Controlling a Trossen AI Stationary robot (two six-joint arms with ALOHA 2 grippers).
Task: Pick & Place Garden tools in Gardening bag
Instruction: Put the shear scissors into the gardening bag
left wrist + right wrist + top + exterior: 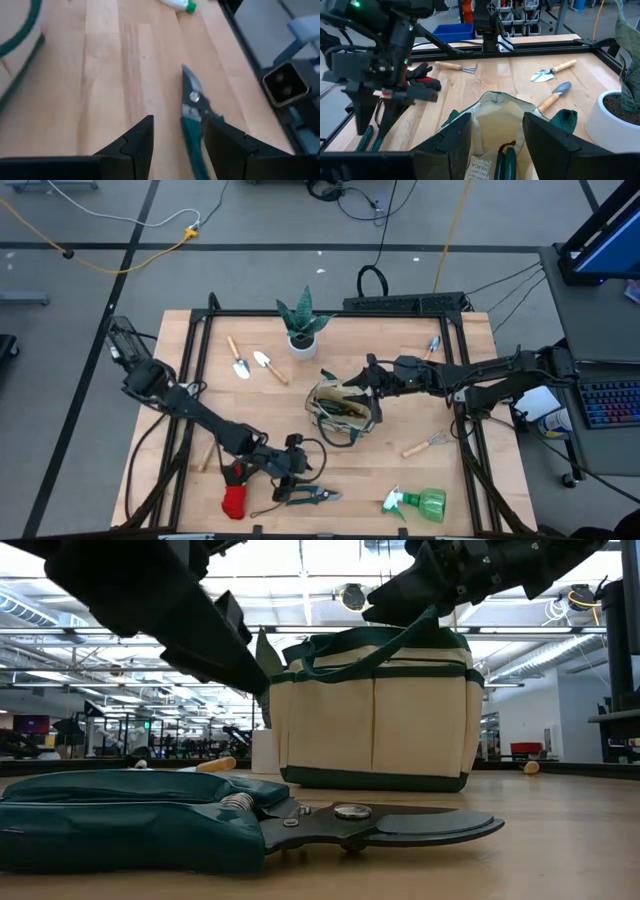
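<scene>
High view: gardening bag [345, 412] sits mid-table, mouth up. Right gripper [372, 383] hovers at its rim, fingers spread, holding nothing.

Left gripper [291, 480] hangs over the pruning shears [305, 497] at the near edge; fingers apart, straddling the handles, no grip yet. Step in hand, as I judge it: picking up the shears. Next move calls for lowering, closing on the handles, then carrying them to the bag.

Count outside the bag: one spray bottle [420, 504], one glove [233, 498], one shears, three trowels [240, 361], one rake [428, 444]. One potted plant [302, 328], not for bagging.
</scene>
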